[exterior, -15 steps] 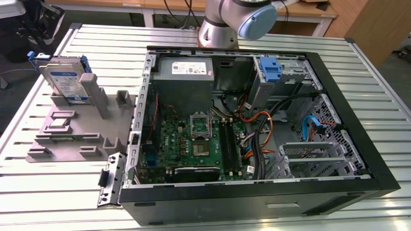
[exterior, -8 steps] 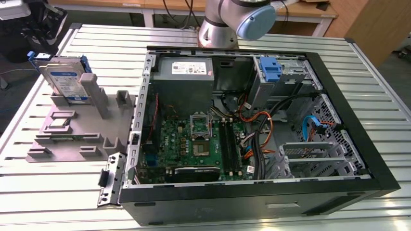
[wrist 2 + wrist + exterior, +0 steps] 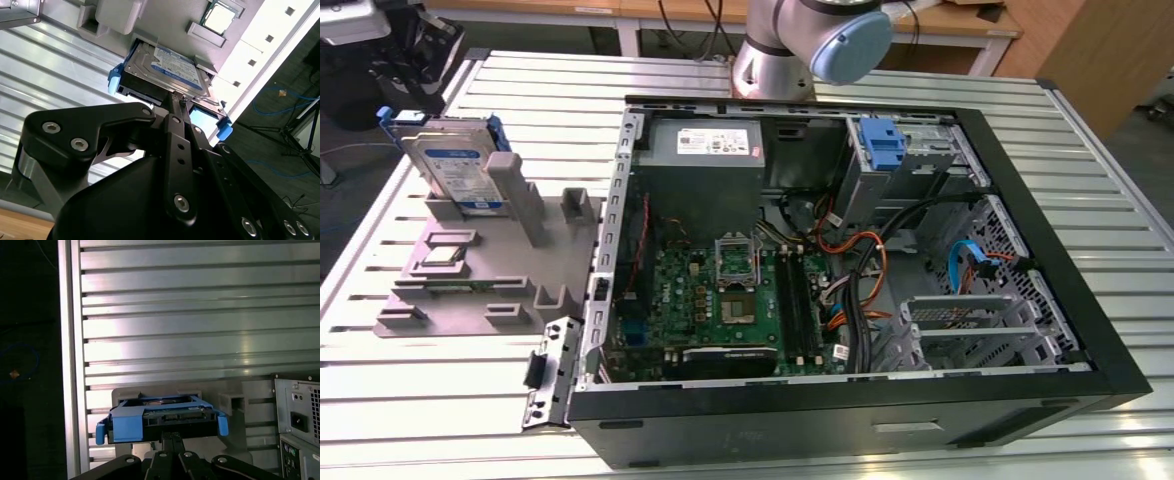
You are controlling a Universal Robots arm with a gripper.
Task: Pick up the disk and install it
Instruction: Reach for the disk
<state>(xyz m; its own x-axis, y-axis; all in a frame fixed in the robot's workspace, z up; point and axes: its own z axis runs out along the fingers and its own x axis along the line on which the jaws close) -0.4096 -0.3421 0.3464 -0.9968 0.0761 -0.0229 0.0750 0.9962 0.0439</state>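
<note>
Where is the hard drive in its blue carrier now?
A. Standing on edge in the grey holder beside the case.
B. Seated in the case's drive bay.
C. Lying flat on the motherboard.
A: in the exterior view the hard drive stands in the grey holder, outside the computer case.

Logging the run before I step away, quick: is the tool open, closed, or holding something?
Tool: closed, holding nothing; the disk stands in its grey stand.
</note>
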